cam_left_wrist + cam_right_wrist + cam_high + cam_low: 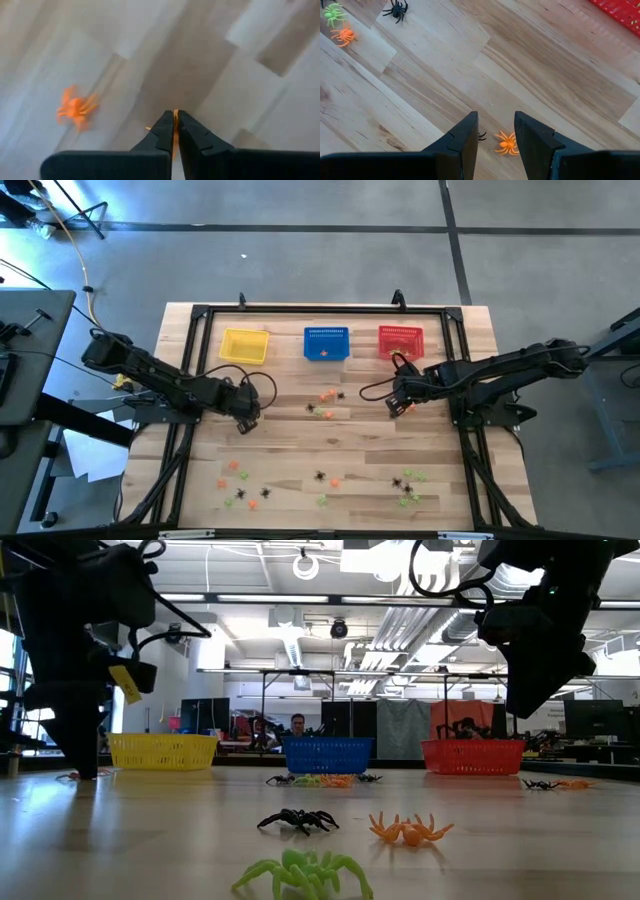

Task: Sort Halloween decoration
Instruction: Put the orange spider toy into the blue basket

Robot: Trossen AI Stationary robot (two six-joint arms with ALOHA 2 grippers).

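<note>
Tiny plastic spiders, black, orange and light green, lie scattered on the wooden table (330,442). One group sits mid-table (325,402) and others lie near the near edge (240,485) (408,483). My left gripper (175,125) (246,420) is at the table's left, pointing down, shut on an orange spider. A second orange spider (76,107) lies loose beside it. My right gripper (496,135) (393,406) hangs open on the right below the red basket. An orange spider (507,142) lies on the wood between its fingers, with a black one's legs (481,135) just beside. My left gripper pinches an orange spider between its two fingertips, coming from above and pointing down. Only a thin orange sliver (175,115) in the gap and one leg (148,129) show. The fingers hide the rest. Whether it is clear of the table I cannot tell.
Three mesh baskets stand in a row toward the far edge: yellow (245,345), blue (326,343) and red (400,340). A black frame (320,310) runs around the table top. In the low view a black (298,821), an orange (410,830) and a green spider (305,873) lie nearest.
</note>
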